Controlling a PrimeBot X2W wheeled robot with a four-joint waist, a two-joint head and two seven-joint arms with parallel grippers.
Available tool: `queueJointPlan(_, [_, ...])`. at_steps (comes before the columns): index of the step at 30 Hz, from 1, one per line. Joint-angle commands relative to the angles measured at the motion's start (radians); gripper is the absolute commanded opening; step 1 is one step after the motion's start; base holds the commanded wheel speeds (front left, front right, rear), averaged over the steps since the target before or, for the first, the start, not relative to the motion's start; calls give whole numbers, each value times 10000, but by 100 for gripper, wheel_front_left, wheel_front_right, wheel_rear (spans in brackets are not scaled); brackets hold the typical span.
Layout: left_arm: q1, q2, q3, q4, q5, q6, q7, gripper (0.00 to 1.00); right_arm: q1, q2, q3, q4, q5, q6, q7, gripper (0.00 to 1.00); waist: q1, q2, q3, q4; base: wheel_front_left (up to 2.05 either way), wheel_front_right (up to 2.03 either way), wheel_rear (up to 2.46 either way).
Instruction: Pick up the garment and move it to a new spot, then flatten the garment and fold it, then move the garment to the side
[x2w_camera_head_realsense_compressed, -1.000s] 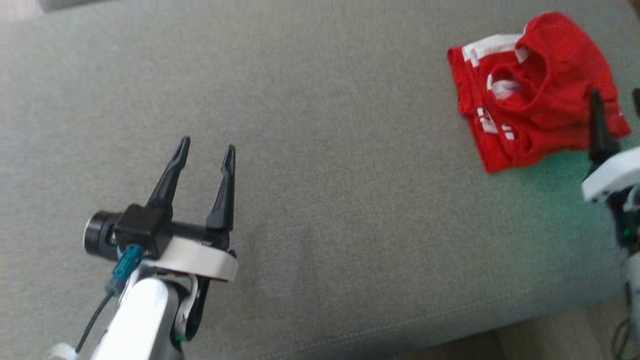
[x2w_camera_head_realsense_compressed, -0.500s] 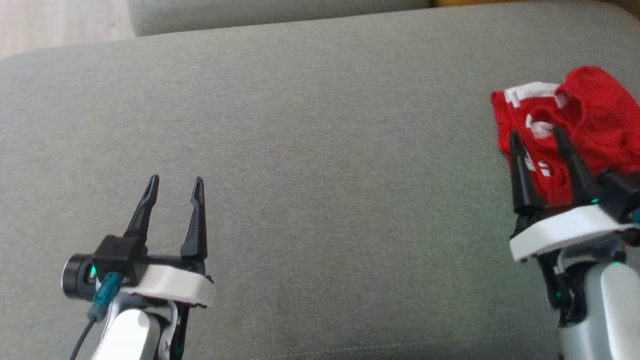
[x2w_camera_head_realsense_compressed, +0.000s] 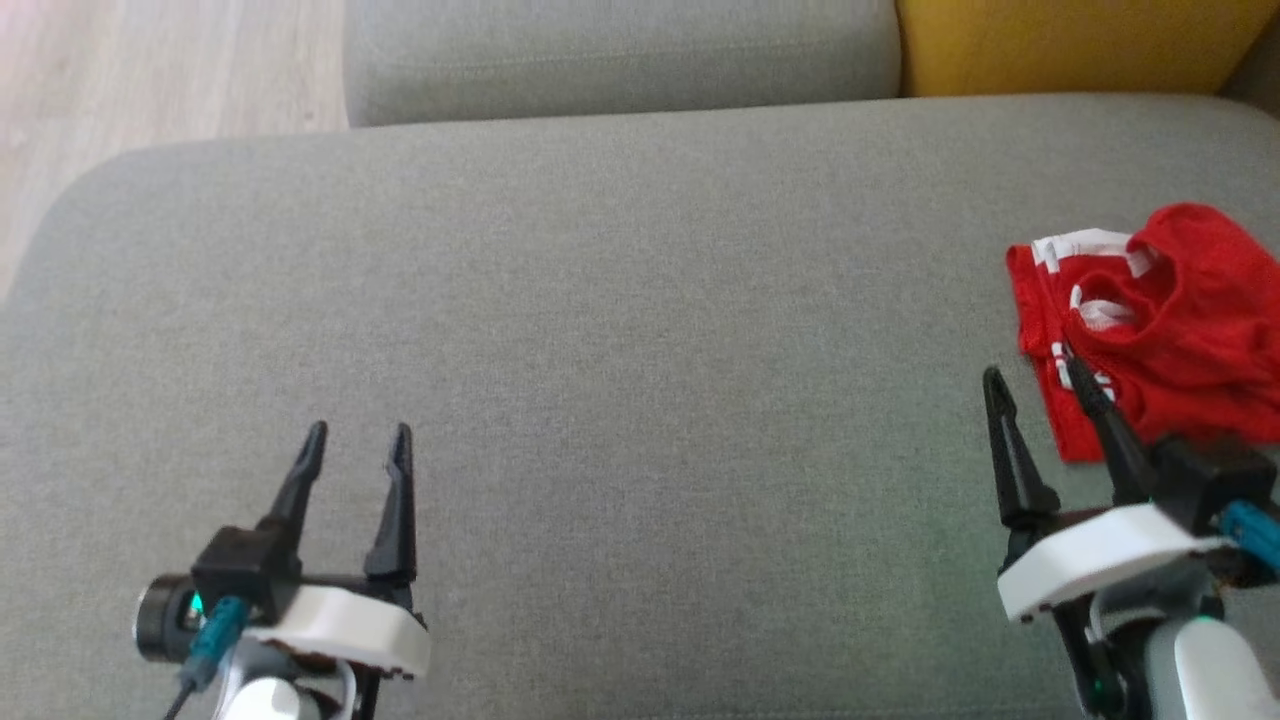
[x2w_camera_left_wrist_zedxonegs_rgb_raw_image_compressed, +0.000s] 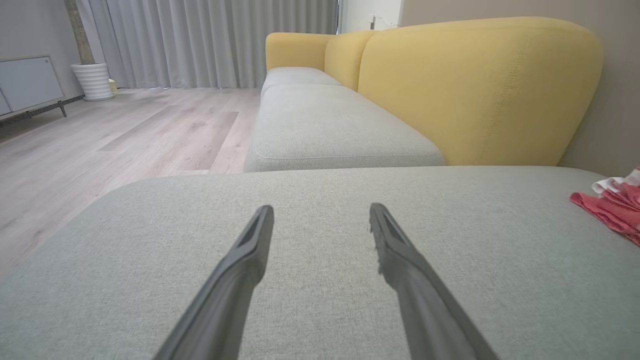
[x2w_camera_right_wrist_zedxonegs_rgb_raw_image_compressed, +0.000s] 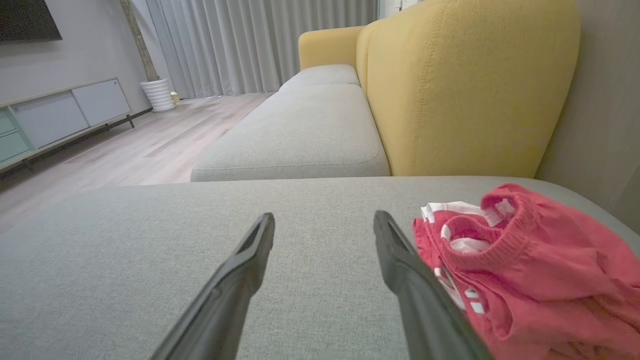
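Observation:
A red garment with white trim lies bunched and roughly folded at the right edge of the grey cushion. My right gripper stands open just in front of its near-left corner, holding nothing; in the right wrist view the red garment sits beside the right finger of the gripper. My left gripper is open and empty over bare cushion at the lower left. The left wrist view has the left gripper open too, with the red garment far off to the right.
A second grey seat cushion and a yellow backrest lie beyond the cushion. Wooden floor shows at the upper left, past the cushion's rounded corner. A low cabinet, a white pot and curtains stand across the room.
The head camera has swung, so the whole picture shifted. The right gripper has come further into view at the lower right, still open. The garment lies as before.

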Motion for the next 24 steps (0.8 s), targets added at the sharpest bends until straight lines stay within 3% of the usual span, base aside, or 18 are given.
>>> queueJointPlan(1, [-236,200,325,-301,-44,-22,-30,100,-121,-11,249,-494,-36,-9,-59,100,0,-1,-140,21,0,0,0])
queueJointPlan(24, [101,374,129,-272,-40,86,-4,100,696,0,83,-740,201,-9,-318,100,0,-1,-655,21,0,0,0])
